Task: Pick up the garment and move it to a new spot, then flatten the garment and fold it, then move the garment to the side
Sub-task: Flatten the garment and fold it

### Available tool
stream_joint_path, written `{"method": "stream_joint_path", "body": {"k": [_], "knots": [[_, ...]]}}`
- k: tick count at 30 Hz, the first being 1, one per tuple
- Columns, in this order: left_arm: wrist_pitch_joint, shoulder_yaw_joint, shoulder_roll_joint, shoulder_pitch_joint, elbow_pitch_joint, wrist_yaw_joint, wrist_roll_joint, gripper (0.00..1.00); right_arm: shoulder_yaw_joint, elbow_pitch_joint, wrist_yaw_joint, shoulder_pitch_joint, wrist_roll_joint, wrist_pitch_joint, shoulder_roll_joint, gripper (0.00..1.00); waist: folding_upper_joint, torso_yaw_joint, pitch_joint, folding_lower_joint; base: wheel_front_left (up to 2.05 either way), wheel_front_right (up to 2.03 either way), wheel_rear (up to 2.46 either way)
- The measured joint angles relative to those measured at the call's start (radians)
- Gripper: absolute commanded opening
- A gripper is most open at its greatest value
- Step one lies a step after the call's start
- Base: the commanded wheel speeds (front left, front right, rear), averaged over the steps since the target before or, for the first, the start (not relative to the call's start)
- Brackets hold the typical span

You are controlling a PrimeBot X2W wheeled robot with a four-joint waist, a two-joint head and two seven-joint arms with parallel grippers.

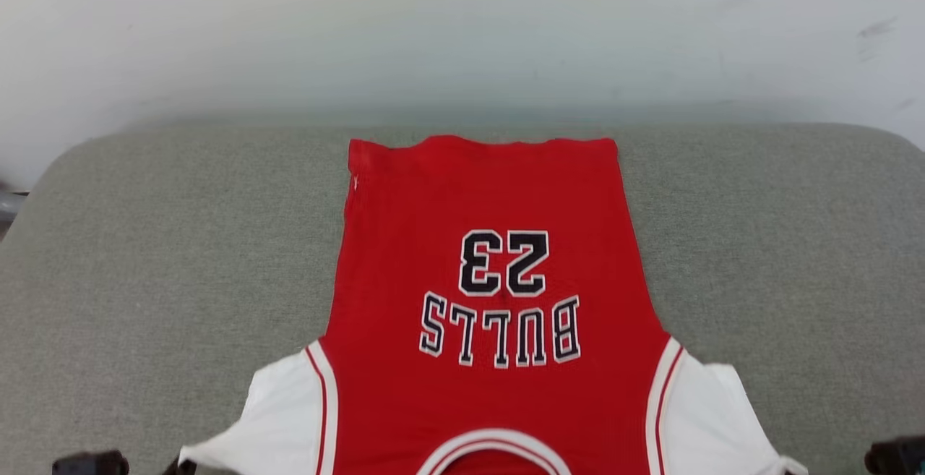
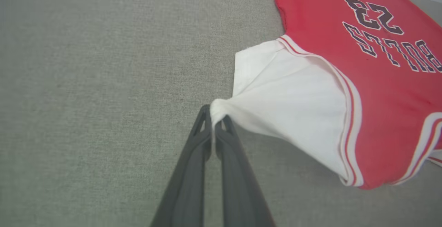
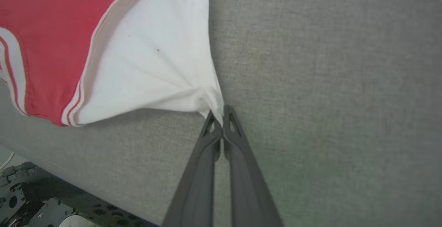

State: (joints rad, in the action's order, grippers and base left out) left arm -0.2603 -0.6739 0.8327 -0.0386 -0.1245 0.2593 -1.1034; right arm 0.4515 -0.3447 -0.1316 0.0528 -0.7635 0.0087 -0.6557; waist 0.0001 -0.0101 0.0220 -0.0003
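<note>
The garment (image 1: 491,193), a red T-shirt with white sleeves and "BULLS 23" printed on it, lies spread flat on the grey padded surface (image 1: 144,244) with its neckline toward me. My left gripper (image 2: 214,120) is shut on the corner of one white sleeve (image 2: 286,92), pulling it to a point. On the other side, my right gripper (image 3: 219,116) is shut on the corner of the other white sleeve (image 3: 152,68). Both sleeves are stretched outward, and their near edges are lifted slightly off the surface.
The grey surface has bare room on both sides of the garment. A pale wall (image 1: 462,27) rises behind its far edge. In the right wrist view the surface's near edge (image 3: 86,182) drops off to metal machinery (image 3: 34,202) below.
</note>
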Motion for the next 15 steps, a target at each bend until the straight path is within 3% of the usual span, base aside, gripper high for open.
{"method": "stream_joint_path", "body": {"k": [5, 14, 15], "knots": [[0.0, -0.004, -0.002, -0.067, -0.014, 0.006, 0.024, 0.0, -0.029, 0.017, 0.0, 0.084, 0.044, 0.037, 0.008, 0.0, 0.0, -0.003, -0.017, 0.0, 0.0, 0.0, 0.0], [-0.002, 0.01, -0.053, -0.106, -0.024, -0.002, 0.037, 0.0, -0.145, 0.028, 0.0, 0.189, 0.066, 0.078, 0.085, 0.0, 0.0, 0.013, -0.029, 0.0003, 0.0, 0.0, 0.0], [-0.002, 0.011, -0.056, -0.105, -0.023, -0.001, 0.041, 0.0, -0.164, 0.03, 0.0, 0.19, 0.065, 0.077, 0.099, 0.16, 0.0, 0.015, -0.03, 0.0003, 0.0, 0.0, 0.0]]}}
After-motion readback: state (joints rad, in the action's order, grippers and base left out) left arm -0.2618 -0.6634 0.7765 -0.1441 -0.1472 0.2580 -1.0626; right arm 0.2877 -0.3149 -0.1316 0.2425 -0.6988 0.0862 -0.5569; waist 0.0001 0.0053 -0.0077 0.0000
